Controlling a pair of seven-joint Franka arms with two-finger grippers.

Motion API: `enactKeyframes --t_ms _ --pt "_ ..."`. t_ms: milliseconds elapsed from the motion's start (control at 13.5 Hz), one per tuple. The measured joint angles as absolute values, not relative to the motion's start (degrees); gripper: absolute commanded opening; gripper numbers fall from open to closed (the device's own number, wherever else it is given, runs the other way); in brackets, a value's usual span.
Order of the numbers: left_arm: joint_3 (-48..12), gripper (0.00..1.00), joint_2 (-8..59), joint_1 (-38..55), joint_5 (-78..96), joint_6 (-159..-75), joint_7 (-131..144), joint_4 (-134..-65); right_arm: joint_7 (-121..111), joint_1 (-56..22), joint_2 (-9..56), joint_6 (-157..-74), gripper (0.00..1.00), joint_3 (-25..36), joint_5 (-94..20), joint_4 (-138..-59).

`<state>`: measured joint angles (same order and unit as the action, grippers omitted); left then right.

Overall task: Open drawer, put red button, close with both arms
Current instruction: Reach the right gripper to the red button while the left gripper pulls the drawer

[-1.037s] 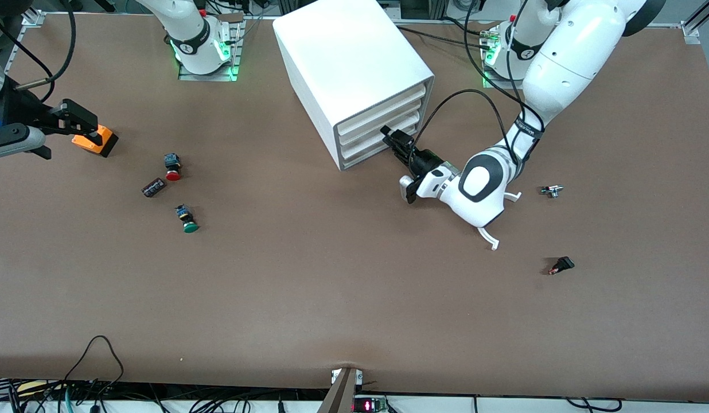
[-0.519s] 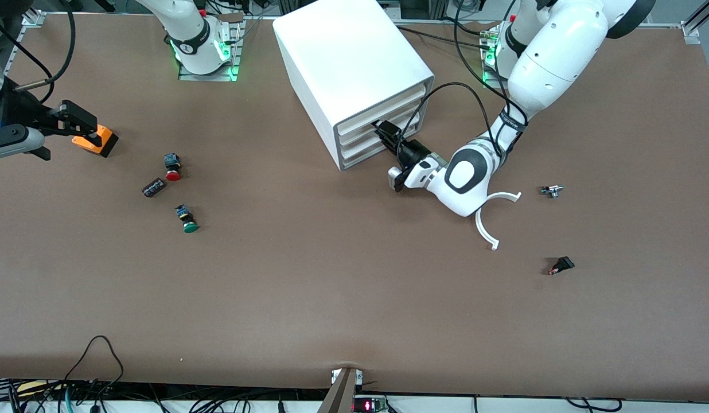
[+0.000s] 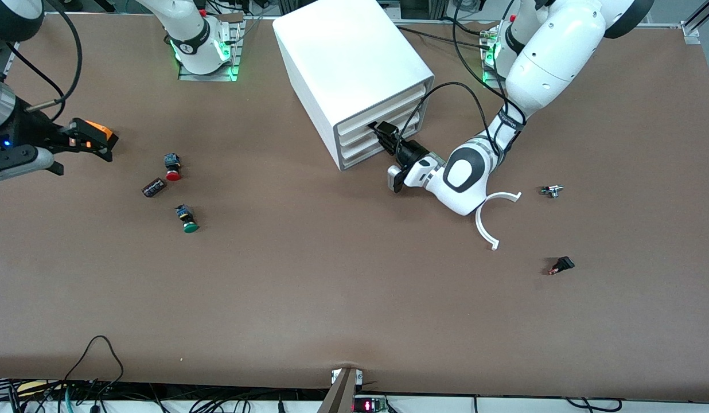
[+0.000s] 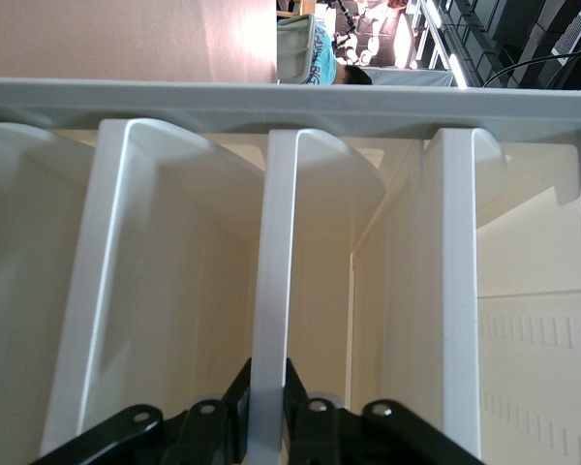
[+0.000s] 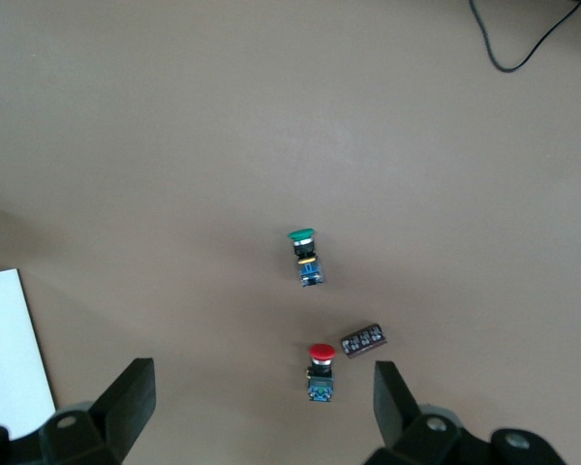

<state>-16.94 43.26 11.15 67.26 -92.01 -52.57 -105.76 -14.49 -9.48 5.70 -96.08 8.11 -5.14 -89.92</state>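
The white cabinet (image 3: 354, 57) stands at the middle of the table near the robots' bases. My left gripper (image 3: 380, 129) is at its front, shut on the front lip of the middle drawer (image 3: 354, 140). In the left wrist view the black fingers (image 4: 234, 399) pinch that white lip (image 4: 276, 291) from both sides. The drawer looks closed. The red button (image 3: 172, 170) lies on its side toward the right arm's end of the table. My right gripper (image 3: 90, 143) hangs open above the table beside it. In the right wrist view the red button (image 5: 321, 368) shows below the wide-open right gripper (image 5: 264, 383).
A green-capped button (image 3: 187, 220) and a small black block (image 3: 154, 187) lie close to the red button. Toward the left arm's end lie a white curved piece (image 3: 486, 221), a small metal part (image 3: 552, 190) and a small black switch (image 3: 563, 265).
My left gripper moved in to the cabinet's front and shut on the middle drawer's lip. The right gripper shifted a little over the table.
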Motion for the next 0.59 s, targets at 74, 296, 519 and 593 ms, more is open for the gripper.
enactKeyframes --t_ms 74,296,519,593 --pt "-16.9 0.10 43.3 11.1 67.3 -92.0 -52.7 -105.7 -14.4 -9.5 6.6 -96.1 1.00 8.2 -5.1 -89.9" --pt "-16.1 0.10 43.2 11.2 67.3 -92.0 -52.7 -105.1 -14.4 -9.3 8.9 -96.4 1.00 8.4 -5.1 -89.9" --pt "-14.5 0.10 43.2 11.1 67.3 -91.7 -52.6 -104.0 -14.4 -9.4 10.3 -96.3 1.00 8.3 -4.5 -89.8" --pt "-14.1 0.11 43.2 11.1 67.3 -91.6 -52.4 -103.7 -14.4 -9.6 10.9 -96.3 1.00 8.2 -3.7 -89.8"
